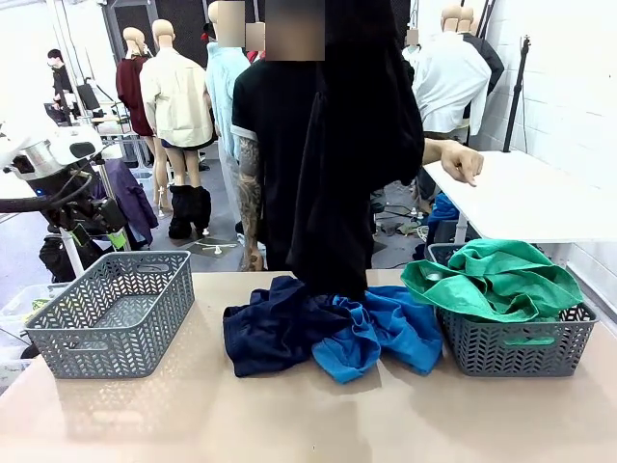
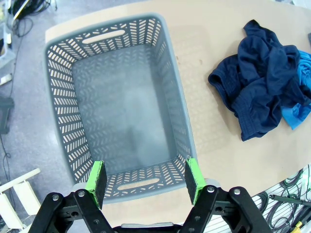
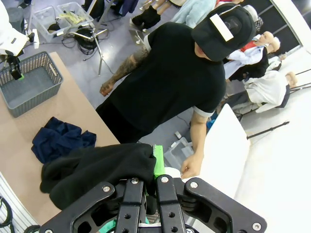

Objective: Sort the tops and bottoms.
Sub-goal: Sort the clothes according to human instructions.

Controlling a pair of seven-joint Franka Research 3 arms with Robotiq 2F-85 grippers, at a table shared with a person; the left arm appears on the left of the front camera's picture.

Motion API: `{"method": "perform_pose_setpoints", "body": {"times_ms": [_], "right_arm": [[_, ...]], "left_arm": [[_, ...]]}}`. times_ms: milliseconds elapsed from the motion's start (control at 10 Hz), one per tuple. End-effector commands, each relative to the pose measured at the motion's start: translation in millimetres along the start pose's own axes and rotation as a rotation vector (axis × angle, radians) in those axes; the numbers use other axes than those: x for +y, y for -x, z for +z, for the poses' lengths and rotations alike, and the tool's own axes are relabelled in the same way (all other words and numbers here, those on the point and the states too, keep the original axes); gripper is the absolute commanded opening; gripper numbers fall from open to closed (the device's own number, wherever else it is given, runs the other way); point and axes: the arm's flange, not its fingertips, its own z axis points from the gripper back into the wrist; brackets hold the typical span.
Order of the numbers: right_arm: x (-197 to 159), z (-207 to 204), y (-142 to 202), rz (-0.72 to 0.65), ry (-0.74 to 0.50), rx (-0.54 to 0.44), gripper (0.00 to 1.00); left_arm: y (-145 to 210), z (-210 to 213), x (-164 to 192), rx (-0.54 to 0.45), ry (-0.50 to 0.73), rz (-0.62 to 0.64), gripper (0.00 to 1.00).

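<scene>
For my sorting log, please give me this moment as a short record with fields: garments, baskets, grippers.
black cloth garment: hangs in the air, right gripper shut on it
emerald green cloth garment: in right grey plastic lattice basket
navy cloth garment: crumpled on beige table, touching bright blue cloth garment
left gripper: open, above left grey plastic lattice basket

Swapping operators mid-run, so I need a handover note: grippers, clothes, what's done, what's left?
Left gripper: open, over the left basket.
Right gripper: shut on the black garment, held up above the table.
Green garment: in the right basket.
Navy garment and blue garment: heaped together on the table between the baskets.
Done: green binned.
Left: drop the black, then sort navy and blue.
</scene>
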Motion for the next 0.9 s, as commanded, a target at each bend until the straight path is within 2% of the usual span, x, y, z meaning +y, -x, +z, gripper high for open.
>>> {"method": "perform_pose_setpoints", "body": {"times_ms": [0, 300, 500, 800], "right_arm": [[0, 0, 0, 0.000, 0.000, 0.000, 0.00], [-45, 36, 29, -0.049, 0.146, 0.091, 0.00], [-78, 53, 61, -0.121, 0.184, 0.119, 0.00], [-117, 50, 120, -0.248, 0.257, 0.194, 0.00]], "left_arm": [[-1, 3, 2, 0.009, 0.002, 0.002, 0.83], [-1, 3, 2, 0.009, 0.002, 0.002, 0.83], [-1, 3, 2, 0.009, 0.002, 0.002, 0.83], [-1, 3, 2, 0.009, 0.002, 0.002, 0.83]]}}
